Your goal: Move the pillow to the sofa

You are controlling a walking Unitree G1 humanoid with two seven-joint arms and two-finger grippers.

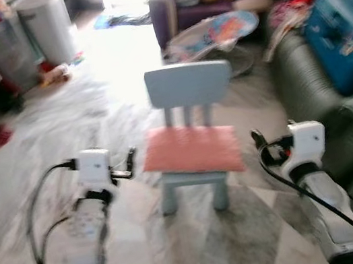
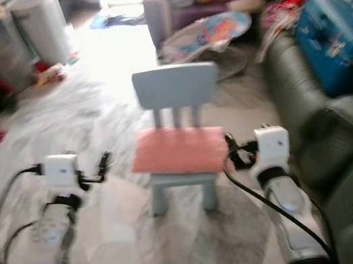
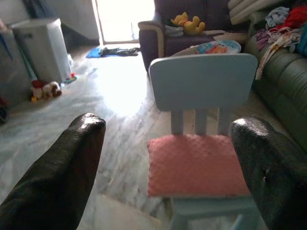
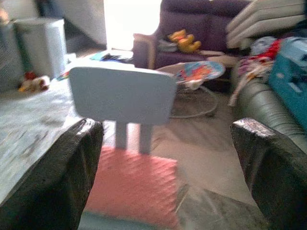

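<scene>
Pillow, pink and dimpled, lies flat on the seat of a small light-blue child's chair on the marble floor, straight ahead between both raised arms; no readable writing anywhere. Left gripper and right gripper are held forward at the chair's sides, each with its fingers spread wide, touching nothing. Dark green sofa runs along the right with a blue bag on it; farther back a baby bouncer, purple armchair with a yellow plush toy, and a white bin far left.
</scene>
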